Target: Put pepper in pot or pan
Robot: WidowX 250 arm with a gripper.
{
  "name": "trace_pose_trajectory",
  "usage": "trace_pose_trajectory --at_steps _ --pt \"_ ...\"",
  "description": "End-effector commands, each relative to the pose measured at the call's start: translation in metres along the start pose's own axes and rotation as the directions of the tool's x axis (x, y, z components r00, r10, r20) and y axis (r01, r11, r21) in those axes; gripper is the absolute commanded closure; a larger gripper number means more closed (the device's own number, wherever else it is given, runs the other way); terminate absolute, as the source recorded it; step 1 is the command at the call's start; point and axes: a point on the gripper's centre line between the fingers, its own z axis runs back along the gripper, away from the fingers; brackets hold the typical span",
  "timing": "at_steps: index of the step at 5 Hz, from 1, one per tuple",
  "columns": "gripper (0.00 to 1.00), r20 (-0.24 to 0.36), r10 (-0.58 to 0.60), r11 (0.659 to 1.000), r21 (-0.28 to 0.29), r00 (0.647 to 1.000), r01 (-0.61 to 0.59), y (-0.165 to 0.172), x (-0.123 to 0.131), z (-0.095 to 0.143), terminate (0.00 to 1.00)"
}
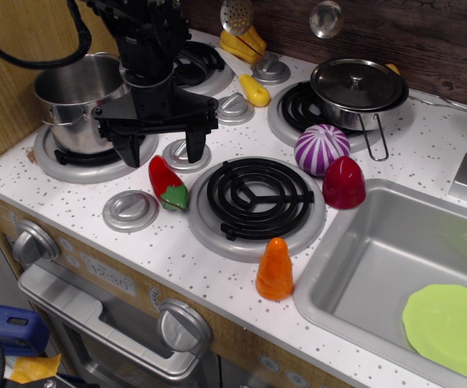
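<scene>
The red toy pepper [166, 183] with its green stem end lies on the white counter between the front-left knobs and the front-right burner. My black gripper [161, 151] hangs just above and behind it, jaws open wide, one fingertip left of the pepper and one to its right; it holds nothing. The tall shiny steel pot [78, 97] stands on the front-left burner, right behind and left of the gripper, partly hidden by the arm.
A dark lidded pan with a wire handle [357, 91] sits on the back-right burner. A purple striped toy [321, 149], a dark red dome [344, 182] and an orange cone [275, 269] stand near the sink [379, 259], which holds a green plate [450, 327]. A yellow toy [254, 90] lies at the back.
</scene>
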Motion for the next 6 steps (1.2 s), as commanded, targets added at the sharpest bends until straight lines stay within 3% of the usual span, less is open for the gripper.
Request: trace_pose_trajectory --at_steps 1,5,6 --pt "0.0 0.0 0.0 1.0 0.0 1.0 0.0 0.0 0.0 0.0 0.0" --pt "0.0 0.033 0.023 0.994 -0.105 0.999 -0.019 0.018 0.0 -0.057 0.0" --pt "1.0 0.033 0.022 0.995 -0.101 0.999 -0.019 0.016 0.005 -0.055 0.0"
